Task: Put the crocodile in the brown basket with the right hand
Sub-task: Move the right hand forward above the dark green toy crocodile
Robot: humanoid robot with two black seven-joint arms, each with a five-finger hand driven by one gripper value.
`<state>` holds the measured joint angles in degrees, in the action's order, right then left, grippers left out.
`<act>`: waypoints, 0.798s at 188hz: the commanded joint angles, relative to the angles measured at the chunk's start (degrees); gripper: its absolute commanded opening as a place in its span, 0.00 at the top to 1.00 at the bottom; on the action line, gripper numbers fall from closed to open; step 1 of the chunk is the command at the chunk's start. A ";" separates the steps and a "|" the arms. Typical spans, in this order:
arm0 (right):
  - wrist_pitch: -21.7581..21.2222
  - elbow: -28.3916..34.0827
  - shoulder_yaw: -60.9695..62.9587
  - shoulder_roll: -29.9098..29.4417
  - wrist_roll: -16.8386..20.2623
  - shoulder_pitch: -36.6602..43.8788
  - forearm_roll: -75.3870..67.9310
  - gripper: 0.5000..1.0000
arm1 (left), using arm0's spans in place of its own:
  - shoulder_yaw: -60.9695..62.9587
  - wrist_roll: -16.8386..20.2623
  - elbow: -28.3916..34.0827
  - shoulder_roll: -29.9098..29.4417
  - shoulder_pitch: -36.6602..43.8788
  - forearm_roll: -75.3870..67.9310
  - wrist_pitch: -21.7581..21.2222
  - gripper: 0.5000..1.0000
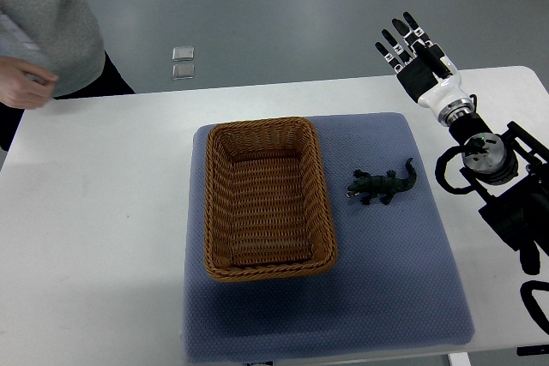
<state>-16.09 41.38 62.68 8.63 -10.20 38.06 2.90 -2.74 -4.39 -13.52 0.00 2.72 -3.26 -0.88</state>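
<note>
Though well apart from the crocodile (383,186) on the mat (403,280), right hand (413,53) beyond it, fingers (401,27) wide, empty.

The blue-grey square fabric mat (386,297) lies on the white rectangular table (103,212). On the mat's 9 o'clock half stands the brown rectangular wicker basket (214,203). The dark green toy crocodile (382,184) lies at its 3 o'clock, apart from it. The black-and-white right hand (420,62) is at the crocodile's 1 o'clock, past the mat.
</note>
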 commanded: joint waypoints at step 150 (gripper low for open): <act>-12.56 5.90 -22.69 18.08 13.36 18.63 31.64 0.14 | 0.10 0.26 -0.54 0.00 0.00 0.01 0.09 0.00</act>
<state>-26.23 43.23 48.34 21.33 0.88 50.66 25.20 -2.65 -4.10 -13.90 0.00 2.72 -3.25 -0.88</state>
